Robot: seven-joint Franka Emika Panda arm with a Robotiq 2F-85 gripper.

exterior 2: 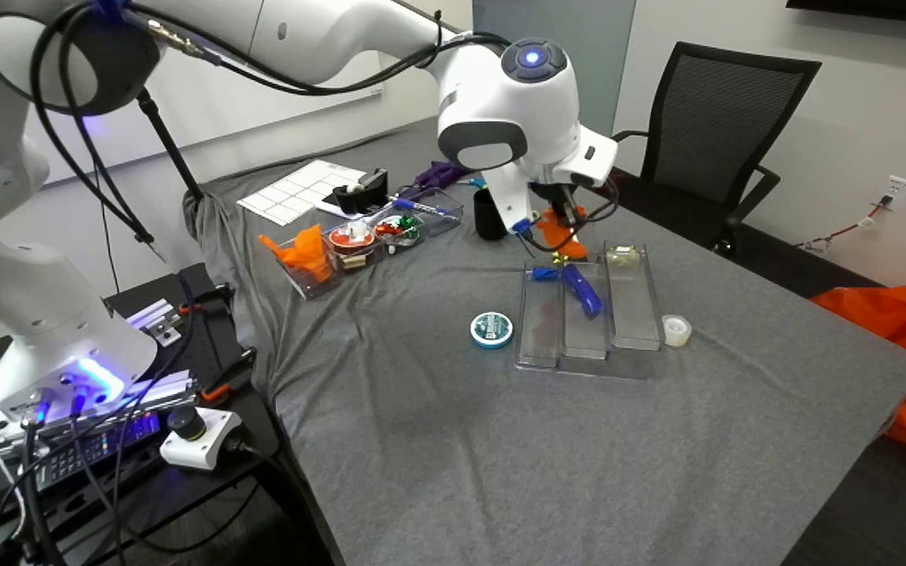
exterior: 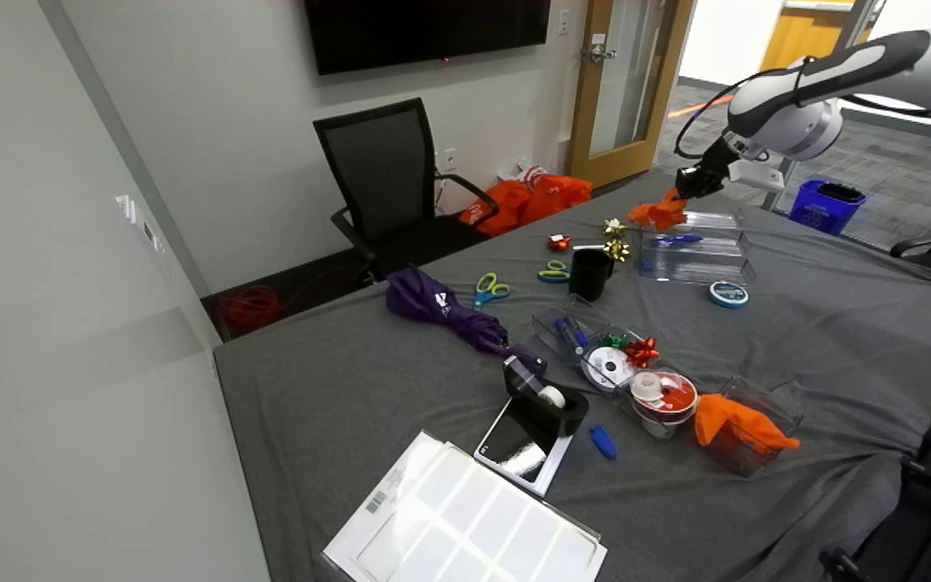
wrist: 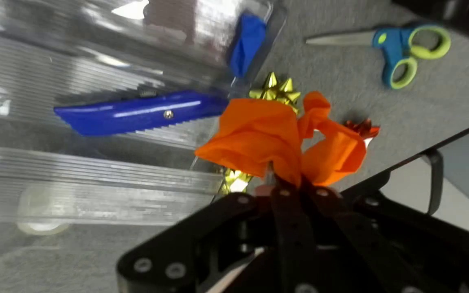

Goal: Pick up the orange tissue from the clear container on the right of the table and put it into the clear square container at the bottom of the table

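Observation:
My gripper is shut on an orange tissue and holds it up in the air. The gripper (exterior: 682, 191) and the tissue (exterior: 658, 212) show at the top right of an exterior view. The tissue hangs from the fingertips (wrist: 293, 185) in the wrist view (wrist: 263, 138). In an exterior view the tissue (exterior 2: 555, 234) is partly hidden by the wrist. The clear container with long compartments (exterior: 704, 265) is close by, with a blue cutter (exterior 2: 581, 291) in it. A clear square container (exterior: 734, 461) at the near edge holds another orange tissue (exterior: 744, 424); it also shows in an exterior view (exterior 2: 319, 284).
A black mug (exterior: 589, 275), gold bows (exterior: 616, 249) and scissors (exterior: 554, 272) lie near the gripper. Clear trays with ribbon spools (exterior: 665, 394), a tape dispenser (exterior: 558, 412) and a purple umbrella (exterior: 453, 315) stand mid-table. A round tin (exterior 2: 491, 329) lies beside the long container.

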